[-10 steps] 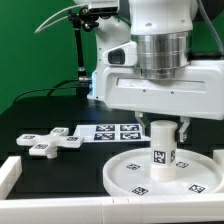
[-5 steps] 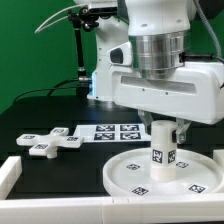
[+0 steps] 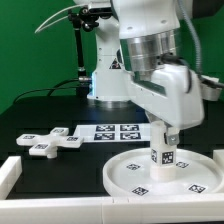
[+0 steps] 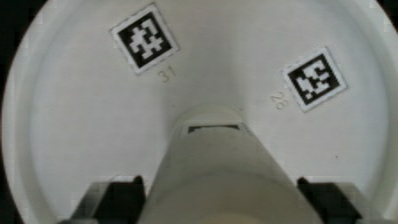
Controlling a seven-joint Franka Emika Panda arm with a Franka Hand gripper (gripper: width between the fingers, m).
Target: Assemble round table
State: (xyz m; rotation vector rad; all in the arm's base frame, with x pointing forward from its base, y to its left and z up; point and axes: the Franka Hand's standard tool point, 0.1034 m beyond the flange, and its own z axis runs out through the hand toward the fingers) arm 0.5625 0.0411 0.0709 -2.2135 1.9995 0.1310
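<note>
The large round disc (image 3: 120,176) lies flat at the front right of the black table. The short cylindrical post (image 3: 163,152) stands upright at its middle, with tags on its side. My gripper (image 3: 164,134) comes down from above and is shut on the post's upper part. In the wrist view the post (image 4: 217,160) fills the middle between my two black fingers (image 4: 119,200), and the disc (image 4: 80,110) lies below with two tags showing. The cross-shaped foot piece (image 3: 52,141) lies loose on the exterior view's left, apart from the disc.
The marker board (image 3: 112,131) lies flat behind the disc. A white rail (image 3: 8,176) runs along the front left edge of the table and a white block (image 3: 218,160) stands at the right edge. A dark stand (image 3: 80,60) rises at the back.
My wrist and hand have turned about the post's upright axis, with the body now slanted toward the exterior view's right. The post and disc stay in the same place.
</note>
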